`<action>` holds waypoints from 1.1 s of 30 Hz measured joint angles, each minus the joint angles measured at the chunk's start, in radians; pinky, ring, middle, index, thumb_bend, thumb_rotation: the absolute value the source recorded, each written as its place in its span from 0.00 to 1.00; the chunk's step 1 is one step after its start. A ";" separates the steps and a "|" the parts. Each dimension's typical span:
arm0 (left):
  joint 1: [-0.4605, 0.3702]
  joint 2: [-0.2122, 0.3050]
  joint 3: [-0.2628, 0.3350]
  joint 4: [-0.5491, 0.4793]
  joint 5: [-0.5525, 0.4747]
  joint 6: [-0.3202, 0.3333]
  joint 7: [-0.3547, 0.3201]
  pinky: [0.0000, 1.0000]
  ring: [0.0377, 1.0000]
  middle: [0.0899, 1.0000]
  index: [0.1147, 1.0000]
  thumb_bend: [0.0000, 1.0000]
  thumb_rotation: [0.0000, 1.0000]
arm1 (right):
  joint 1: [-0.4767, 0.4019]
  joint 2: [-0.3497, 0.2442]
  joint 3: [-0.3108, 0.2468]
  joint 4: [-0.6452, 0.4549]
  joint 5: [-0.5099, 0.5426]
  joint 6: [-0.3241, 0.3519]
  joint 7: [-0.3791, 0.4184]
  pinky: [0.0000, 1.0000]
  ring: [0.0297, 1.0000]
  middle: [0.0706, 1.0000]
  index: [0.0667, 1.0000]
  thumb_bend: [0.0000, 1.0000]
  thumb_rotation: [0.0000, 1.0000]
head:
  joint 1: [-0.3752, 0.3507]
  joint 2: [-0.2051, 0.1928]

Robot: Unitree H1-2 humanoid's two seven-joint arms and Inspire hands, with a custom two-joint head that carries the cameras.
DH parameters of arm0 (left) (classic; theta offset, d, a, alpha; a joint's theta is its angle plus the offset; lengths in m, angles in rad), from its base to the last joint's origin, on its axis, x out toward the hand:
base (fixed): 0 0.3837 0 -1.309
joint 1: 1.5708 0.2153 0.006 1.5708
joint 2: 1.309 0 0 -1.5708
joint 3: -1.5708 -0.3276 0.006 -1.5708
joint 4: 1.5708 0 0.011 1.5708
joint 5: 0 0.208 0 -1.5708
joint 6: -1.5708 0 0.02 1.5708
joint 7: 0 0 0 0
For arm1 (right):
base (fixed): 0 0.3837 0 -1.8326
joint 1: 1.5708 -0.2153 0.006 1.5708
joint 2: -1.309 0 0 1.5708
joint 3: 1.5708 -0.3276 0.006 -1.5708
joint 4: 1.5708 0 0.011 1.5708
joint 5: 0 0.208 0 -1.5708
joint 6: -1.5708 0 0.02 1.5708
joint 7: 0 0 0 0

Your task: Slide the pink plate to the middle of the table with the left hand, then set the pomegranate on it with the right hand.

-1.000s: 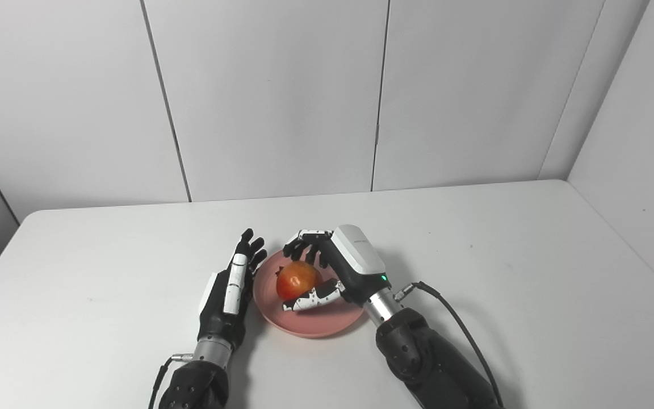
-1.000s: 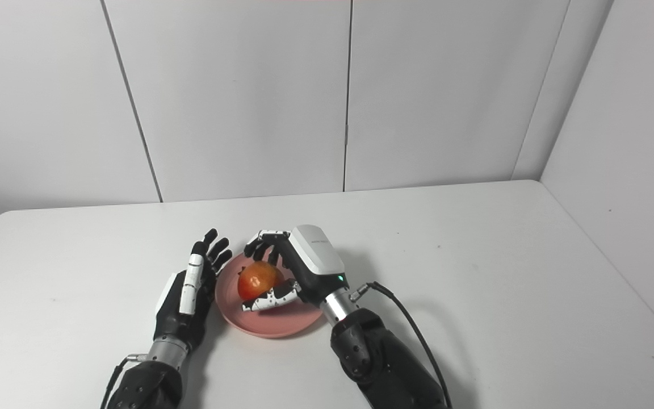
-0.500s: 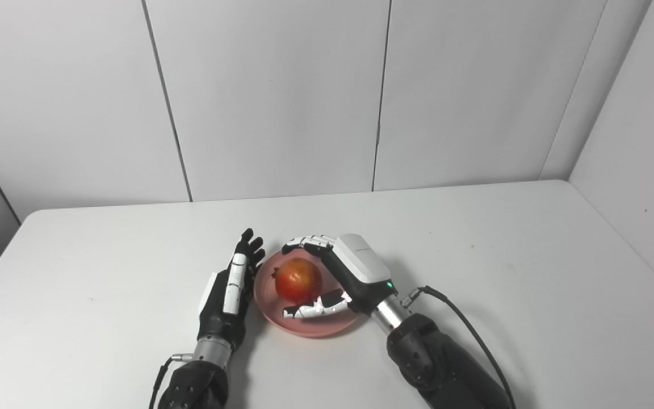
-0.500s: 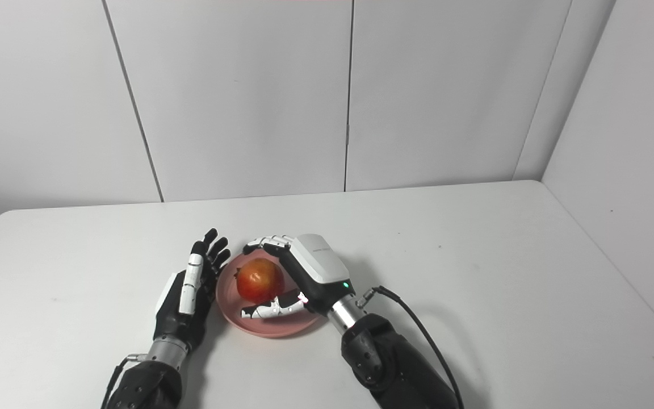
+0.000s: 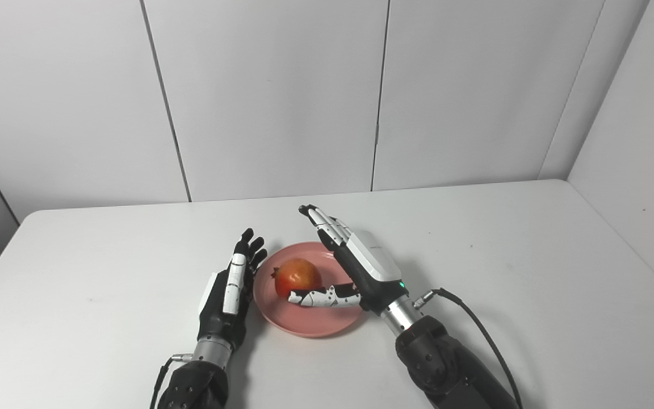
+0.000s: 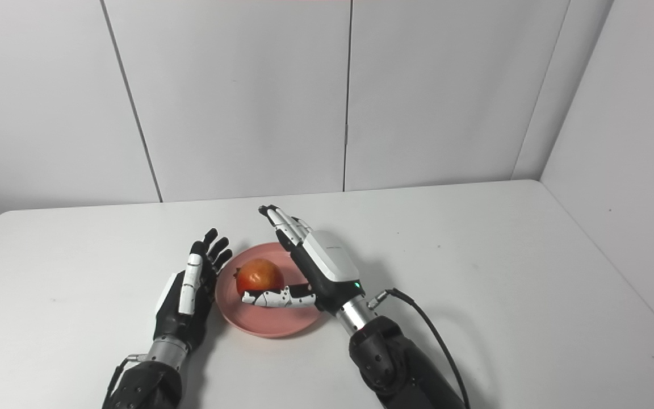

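Your pomegranate [image 5: 297, 276] sits on the pink plate [image 5: 310, 324], a little left of the plate's centre, and the plate lies near the middle of the table [image 5: 531, 272]. Judge the fruit as firm, round and fairly heavy for its size, with a smooth skin that could let it roll on the shallow dish; its small crown points left toward your left hand. If you ever need to take it up again, wrap it around its widest part from the side, fingers behind and thumb in front, rather than pinching it at the top. The plate looks stiff and light with a low rim, so it should slide easily when pushed at the edge and could shift if bumped.

Your right hand [image 5: 355, 267] is spread wide and holds nothing. Its fingers [image 5: 321, 218] stretch straight up and away, clear of the fruit, over the far rim of the plate. Its thumb [image 5: 318, 296] reaches out low over the plate, just in front of the pomegranate; whether it touches the skin cannot be told from these views.

Your left hand [image 5: 230, 289] is also spread, empty, standing on edge just beside the plate's left rim, palm toward it. It seems to touch or nearly touch the rim.

By the look of things, both steps are done; lift the right thumb away gently so the fruit does not roll.
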 measured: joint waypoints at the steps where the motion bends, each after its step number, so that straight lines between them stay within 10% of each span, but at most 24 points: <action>1: 0.000 0.000 0.000 0.000 0.000 0.000 0.000 0.96 0.97 0.97 0.97 0.63 1.00 | 0.002 0.000 -0.005 -0.006 0.003 -0.007 -0.001 1.00 1.00 1.00 1.00 0.68 0.85 | 0.000 0.000; 9: 0.000 0.006 -0.001 0.004 0.023 -0.009 0.013 0.96 0.98 1.00 1.00 0.65 1.00 | 0.050 -0.006 -0.081 -0.059 0.077 -0.005 0.010 1.00 1.00 1.00 1.00 0.74 1.00 | -0.003 0.003; 33: -0.006 0.047 -0.013 0.025 0.155 -0.088 0.066 1.00 1.00 1.00 1.00 0.64 1.00 | 0.105 0.020 -0.207 -0.011 0.429 0.117 0.179 1.00 1.00 1.00 1.00 0.78 1.00 | -0.025 0.017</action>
